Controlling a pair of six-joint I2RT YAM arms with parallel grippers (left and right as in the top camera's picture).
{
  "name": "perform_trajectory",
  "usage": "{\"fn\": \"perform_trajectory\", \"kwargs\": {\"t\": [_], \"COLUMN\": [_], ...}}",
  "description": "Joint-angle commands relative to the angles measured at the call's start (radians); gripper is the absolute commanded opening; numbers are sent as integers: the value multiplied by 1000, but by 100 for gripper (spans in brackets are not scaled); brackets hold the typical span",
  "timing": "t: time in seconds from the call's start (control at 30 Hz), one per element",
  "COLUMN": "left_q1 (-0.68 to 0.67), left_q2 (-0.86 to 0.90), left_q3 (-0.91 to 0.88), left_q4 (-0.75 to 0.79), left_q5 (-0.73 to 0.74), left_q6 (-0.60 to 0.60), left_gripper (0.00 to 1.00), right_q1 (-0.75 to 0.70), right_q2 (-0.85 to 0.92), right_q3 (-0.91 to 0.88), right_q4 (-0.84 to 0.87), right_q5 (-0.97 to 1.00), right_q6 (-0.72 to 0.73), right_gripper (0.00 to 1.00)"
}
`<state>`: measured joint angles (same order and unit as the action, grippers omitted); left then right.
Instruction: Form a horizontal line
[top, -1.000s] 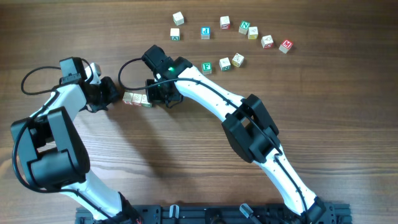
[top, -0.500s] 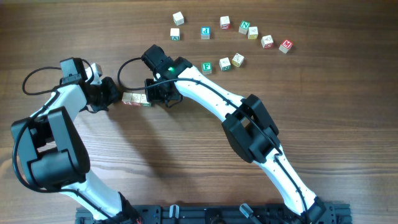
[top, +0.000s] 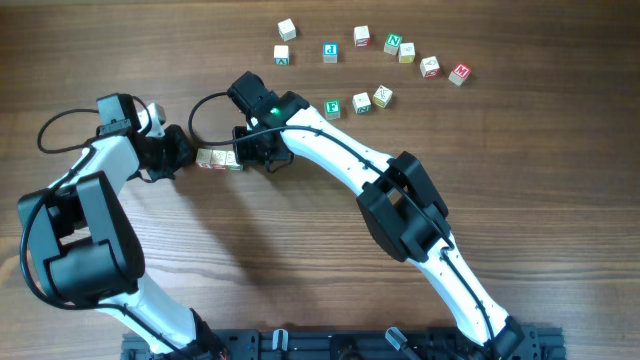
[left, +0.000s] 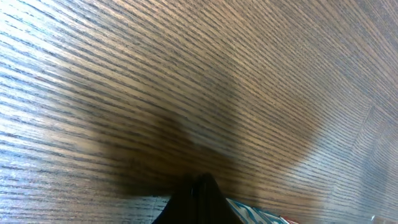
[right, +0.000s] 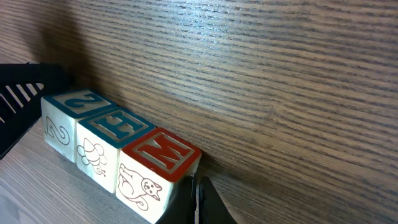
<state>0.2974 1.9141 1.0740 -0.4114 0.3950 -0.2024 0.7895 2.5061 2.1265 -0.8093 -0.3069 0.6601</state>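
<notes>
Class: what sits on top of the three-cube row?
Nothing: the row shows bare top faces with line drawings, the nearest a cat. Its underside rests on the table, hidden.

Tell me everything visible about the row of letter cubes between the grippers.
The horizontal line is three pale wooden cubes joined face to face, flat on the wooden table. Sides read Z and E in teal, M in red; tops show line drawings, a cat on the M cube. The shut right gripper sits at the M end, the left gripper at the Z end; contact is unclear.
</notes>
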Motion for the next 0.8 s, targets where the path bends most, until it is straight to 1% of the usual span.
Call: {"fn": "perform_trajectory", "kwargs": {"t": [0.0, 0.17, 0.3, 0.4, 0.77], "left_q1": [1, -2, -26, -38, -37], "left_q2": [14, 14, 14, 14, 14], "left_q3": [-11, -11, -11, -11, -11], "left_q4": [-15, -16, -15, -15, -15], "left_q5": [21, 47, 46, 42, 30], "left_q6": [16, 16, 17, 42, 42], "left_gripper": [4, 4, 4, 4, 4], "right_q1": [6, 6, 6, 6, 4], "right_q2": [27, 27, 27, 27, 27], "right_q3": [-8, -8, -8, -8, -8], "right_q4": [6, 9, 9, 9, 3], "right_q5": [-9, -9, -9, -10, -14], "right_q6": [-14, -14, -18, -26, -31], "right_gripper": [5, 5, 5, 5, 5]}}
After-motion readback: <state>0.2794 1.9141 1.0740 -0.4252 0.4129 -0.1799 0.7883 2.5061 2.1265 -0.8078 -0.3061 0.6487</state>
